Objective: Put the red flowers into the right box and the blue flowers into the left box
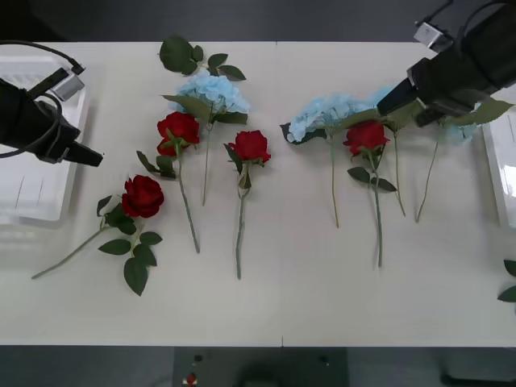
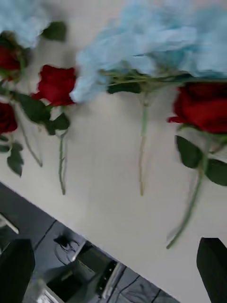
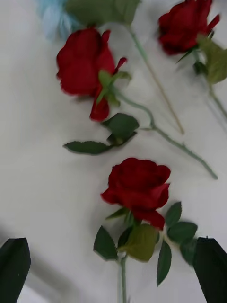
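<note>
Front view: the white table (image 1: 282, 298) carries the left box (image 1: 36, 189) at its nine o'clock edge and the right box (image 1: 501, 173) at its three o'clock edge. Between them lie the blue flowers: one cluster (image 1: 211, 91) at about eleven o'clock from the table's middle, another (image 1: 326, 114) at about one o'clock, running under the right arm. Four red flowers lie among them: one bloom (image 1: 143, 196) nearest the left box, two more (image 1: 179, 129) (image 1: 251, 146) left of centre, and one (image 1: 366, 136) right of centre.

The left gripper (image 1: 85, 155) hangs over the left box's inner rim; the nearest rose sits at roughly four o'clock from it, apart from it. In the left wrist view its black fingers (image 3: 14, 267) stand spread, holding nothing.

The right gripper (image 1: 397, 98) hovers over the right blue cluster, the red bloom at about seven o'clock from it. In the right wrist view its fingers (image 2: 16, 267) are spread and empty.
</note>
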Tool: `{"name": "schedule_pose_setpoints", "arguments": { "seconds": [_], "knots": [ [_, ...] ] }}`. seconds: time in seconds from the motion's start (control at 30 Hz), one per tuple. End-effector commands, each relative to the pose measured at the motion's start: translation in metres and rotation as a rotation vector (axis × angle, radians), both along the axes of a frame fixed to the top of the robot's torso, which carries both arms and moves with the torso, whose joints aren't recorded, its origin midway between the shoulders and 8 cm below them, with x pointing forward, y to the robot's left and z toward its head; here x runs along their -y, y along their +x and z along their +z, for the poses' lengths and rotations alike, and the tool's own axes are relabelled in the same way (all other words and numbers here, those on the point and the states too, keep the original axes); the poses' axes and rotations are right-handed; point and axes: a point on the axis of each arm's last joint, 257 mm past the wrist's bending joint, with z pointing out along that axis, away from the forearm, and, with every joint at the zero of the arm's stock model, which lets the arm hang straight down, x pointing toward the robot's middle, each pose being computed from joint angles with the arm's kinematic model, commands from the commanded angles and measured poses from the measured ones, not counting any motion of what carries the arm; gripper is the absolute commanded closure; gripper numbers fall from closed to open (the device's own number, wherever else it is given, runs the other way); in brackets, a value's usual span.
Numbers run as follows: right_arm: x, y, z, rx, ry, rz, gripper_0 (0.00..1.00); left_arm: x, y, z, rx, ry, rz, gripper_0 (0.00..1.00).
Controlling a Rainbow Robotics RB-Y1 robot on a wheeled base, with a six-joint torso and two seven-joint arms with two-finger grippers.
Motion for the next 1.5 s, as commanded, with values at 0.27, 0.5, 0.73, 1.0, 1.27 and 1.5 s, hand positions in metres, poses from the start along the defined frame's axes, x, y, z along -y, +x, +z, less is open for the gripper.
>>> {"name": "schedule_pose_setpoints", "arguments": {
  "seconds": [0.27, 0.5, 0.73, 1.0, 1.27, 1.5],
  "knots": [
    [0.110, 0.050, -0.031, -0.015, -0.082, -0.416, 0.00, -0.020, -0.003, -0.060, -0.043, 0.296, -0.073, 0.00],
    [0.146, 0.072, -0.065, 0.057, -0.139, -0.513, 0.00, -0.018, 0.003, -0.101, 0.008, 0.314, -0.053, 0.00],
    [0.151, 0.096, -0.103, 0.124, -0.150, -0.578, 0.00, -0.014, -0.002, -0.130, 0.024, 0.294, -0.036, 0.00],
    [0.155, 0.107, -0.124, 0.153, -0.192, -0.606, 0.00, -0.006, -0.002, -0.150, 0.055, 0.283, -0.027, 0.00],
    [0.153, 0.110, -0.141, 0.165, -0.221, -0.610, 0.02, 0.005, 0.002, -0.158, 0.077, 0.281, -0.027, 0.37],
    [0.152, 0.112, -0.155, 0.175, -0.229, -0.622, 0.66, 0.009, 0.002, -0.161, 0.074, 0.274, -0.014, 1.00]
  ]
}}
